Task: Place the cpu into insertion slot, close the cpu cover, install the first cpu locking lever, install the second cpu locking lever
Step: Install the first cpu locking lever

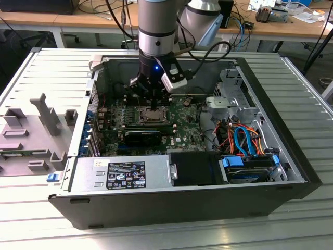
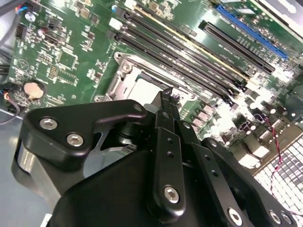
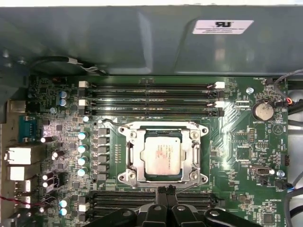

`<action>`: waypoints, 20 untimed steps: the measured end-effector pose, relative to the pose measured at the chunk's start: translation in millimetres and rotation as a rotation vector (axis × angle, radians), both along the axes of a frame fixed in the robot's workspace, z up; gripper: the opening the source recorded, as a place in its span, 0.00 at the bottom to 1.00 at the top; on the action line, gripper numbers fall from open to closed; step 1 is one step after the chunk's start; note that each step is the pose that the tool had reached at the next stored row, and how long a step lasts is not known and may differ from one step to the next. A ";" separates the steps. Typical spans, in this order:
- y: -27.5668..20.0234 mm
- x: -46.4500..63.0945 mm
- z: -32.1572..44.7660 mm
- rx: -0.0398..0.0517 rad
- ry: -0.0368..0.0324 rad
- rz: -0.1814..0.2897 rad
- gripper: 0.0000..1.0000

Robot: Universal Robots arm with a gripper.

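Sitting in the insertion slot (image 3: 163,157) under the cpu cover (image 3: 195,152), the cpu (image 3: 162,158); tool (image 3: 166,190) pressed together, empty.

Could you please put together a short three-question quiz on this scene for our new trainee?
1. True or false: the cpu already sits in the insertion slot.
2. In the first wrist view, the cpu cover is: A) lying down around the chip, B) standing upright, C) removed.
3. In the exterior view, what does the gripper hover over?

Key:
1. True.
2. A.
3. The socket area on the motherboard, inside the computer case.
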State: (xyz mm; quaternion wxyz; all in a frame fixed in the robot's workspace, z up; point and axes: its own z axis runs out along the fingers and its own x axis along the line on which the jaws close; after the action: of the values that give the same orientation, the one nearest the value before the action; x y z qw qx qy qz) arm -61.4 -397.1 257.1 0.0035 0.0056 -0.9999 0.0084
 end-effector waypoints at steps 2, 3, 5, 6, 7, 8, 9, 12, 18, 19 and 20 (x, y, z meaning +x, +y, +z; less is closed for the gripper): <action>0.0 -5.5 0.1 0.0001 -0.0046 0.000 0.11; 0.0 -7.8 0.1 0.0000 -0.0062 0.000 0.11; 0.3 -13.2 0.2 0.0000 -0.0098 0.000 0.11; 0.6 -15.9 0.1 0.0001 -0.0114 0.000 0.11; 1.2 -18.7 0.1 0.0001 -0.0129 0.000 0.11; 1.7 -21.1 0.0 0.0003 -0.0142 0.000 0.11; 2.4 -24.4 0.1 0.0001 -0.0159 0.000 0.11; 4.5 -33.6 0.2 0.0002 -0.0225 0.000 0.11; 12.8 -44.2 2.3 0.0000 -0.0312 0.000 0.11; 13.9 -44.9 2.8 0.0000 -0.0319 0.000 0.11; 16.1 -46.5 3.6 0.0000 -0.0335 0.000 0.11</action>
State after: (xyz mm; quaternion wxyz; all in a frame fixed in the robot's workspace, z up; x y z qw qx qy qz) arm -107.9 -381.0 260.6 -0.0133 0.0055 -0.9999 0.0084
